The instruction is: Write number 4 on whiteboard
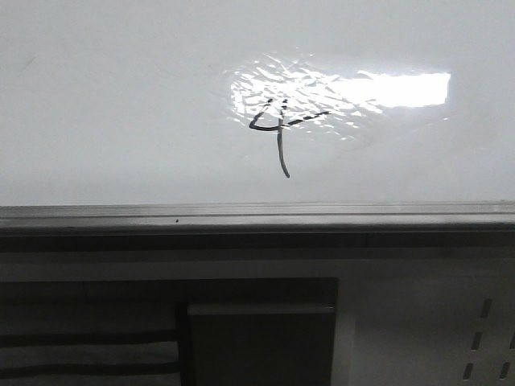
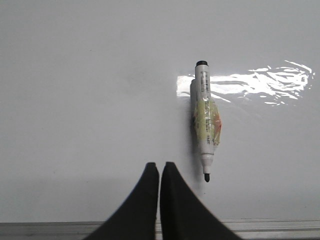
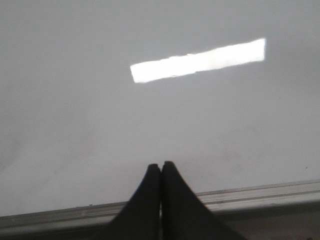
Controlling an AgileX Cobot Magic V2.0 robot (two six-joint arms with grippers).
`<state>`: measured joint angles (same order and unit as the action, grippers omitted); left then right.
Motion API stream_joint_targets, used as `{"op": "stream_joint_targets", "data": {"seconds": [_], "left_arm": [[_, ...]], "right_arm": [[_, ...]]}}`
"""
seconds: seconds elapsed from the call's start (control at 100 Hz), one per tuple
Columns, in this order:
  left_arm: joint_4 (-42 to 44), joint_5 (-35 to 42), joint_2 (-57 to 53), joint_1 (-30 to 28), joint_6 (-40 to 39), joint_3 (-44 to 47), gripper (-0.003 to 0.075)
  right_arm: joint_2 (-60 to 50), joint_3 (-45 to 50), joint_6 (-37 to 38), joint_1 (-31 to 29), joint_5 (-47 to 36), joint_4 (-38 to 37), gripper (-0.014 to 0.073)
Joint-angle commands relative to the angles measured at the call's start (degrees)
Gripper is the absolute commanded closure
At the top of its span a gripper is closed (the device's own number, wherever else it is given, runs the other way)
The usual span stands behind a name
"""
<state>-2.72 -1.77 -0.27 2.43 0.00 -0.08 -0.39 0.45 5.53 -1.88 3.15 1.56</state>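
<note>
Left gripper [image 2: 159, 172] has its dark tapered fingers pressed together, holding nothing, with the marker [image 2: 205, 122] lying loose just beside it on the whiteboard [image 2: 75, 100]. Right gripper [image 3: 161, 172] is likewise closed and empty over bare board near the grey rail [image 3: 260, 196].

The number 4 [image 1: 275, 133] sits on the board in the front view, thin and dark, with a long tail and a dashed crossbar, partly inside the rippled glare.

The marker looks light and rigid: a slim white plastic barrel, black end cap, small dark nib exposed. A yellowish translucent wrap thickens its middle, and this is probably the best place to grip, being less slick than bare plastic. The glossy board is hard and smooth, so the round barrel may roll or skid if nudged.
</note>
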Motion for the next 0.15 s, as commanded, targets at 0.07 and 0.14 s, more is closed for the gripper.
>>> {"op": "stream_joint_targets", "data": {"seconds": [0.07,0.14], "left_arm": [[0.0,4.5,-1.6,-0.1,-0.7,1.5,0.0741],[0.0,4.5,-1.6,-0.1,-0.7,1.5,0.0741]], "right_arm": [[-1.4,1.1,0.1,-0.3,-5.2,0.2,0.0666],[-1.4,1.1,0.1,-0.3,-5.2,0.2,0.0666]]}}
